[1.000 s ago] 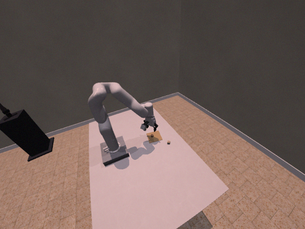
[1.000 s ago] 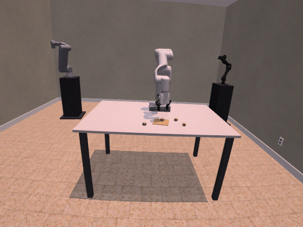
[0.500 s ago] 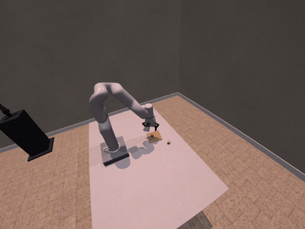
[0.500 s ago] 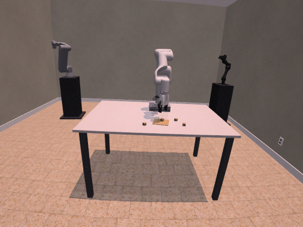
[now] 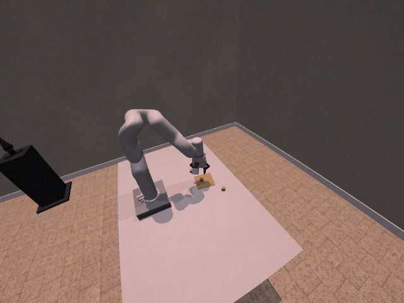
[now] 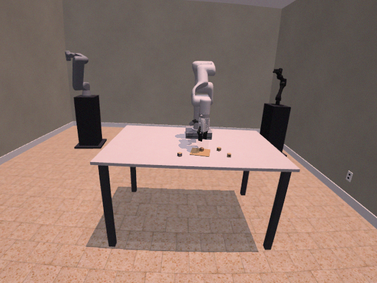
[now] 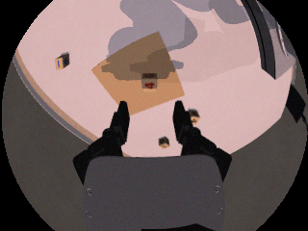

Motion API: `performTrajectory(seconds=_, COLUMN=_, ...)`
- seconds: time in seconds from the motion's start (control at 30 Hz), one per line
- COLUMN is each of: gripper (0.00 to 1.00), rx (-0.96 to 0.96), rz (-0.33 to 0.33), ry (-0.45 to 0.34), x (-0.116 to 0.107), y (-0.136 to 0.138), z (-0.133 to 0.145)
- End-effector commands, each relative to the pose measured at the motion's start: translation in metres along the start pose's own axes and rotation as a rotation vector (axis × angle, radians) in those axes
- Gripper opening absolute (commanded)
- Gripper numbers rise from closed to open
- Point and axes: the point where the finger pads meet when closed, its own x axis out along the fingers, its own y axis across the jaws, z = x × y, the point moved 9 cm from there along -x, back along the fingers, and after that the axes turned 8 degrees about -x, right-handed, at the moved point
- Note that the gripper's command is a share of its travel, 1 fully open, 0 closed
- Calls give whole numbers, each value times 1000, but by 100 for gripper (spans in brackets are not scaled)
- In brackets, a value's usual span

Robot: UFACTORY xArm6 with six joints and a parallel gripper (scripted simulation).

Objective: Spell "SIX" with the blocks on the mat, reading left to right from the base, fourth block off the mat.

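Black gripper [image 5: 204, 169] [image 6: 202, 136] [image 7: 151, 107] | fingers more than halfway apart | nothing held | above table [image 5: 202, 247] [image 6: 146, 152] [image 7: 241, 120]

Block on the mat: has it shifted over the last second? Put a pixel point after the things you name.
No. In the top view, the block [image 5: 201, 179] [image 6: 201, 149] [image 7: 149, 84] keeps its spot on the mat [image 5: 209, 177] [image 6: 205, 152] [image 7: 127, 93].
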Motion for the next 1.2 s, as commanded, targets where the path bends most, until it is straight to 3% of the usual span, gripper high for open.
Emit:
performTrajectory(seconds=0.0, gripper=63, rx=0, rz=-3, ry=-2, x=-1, y=-1, z=0)
performTrajectory(seconds=1.17, gripper=63, rx=0, rz=-3, ry=-2, x=3, y=-1, z=0)
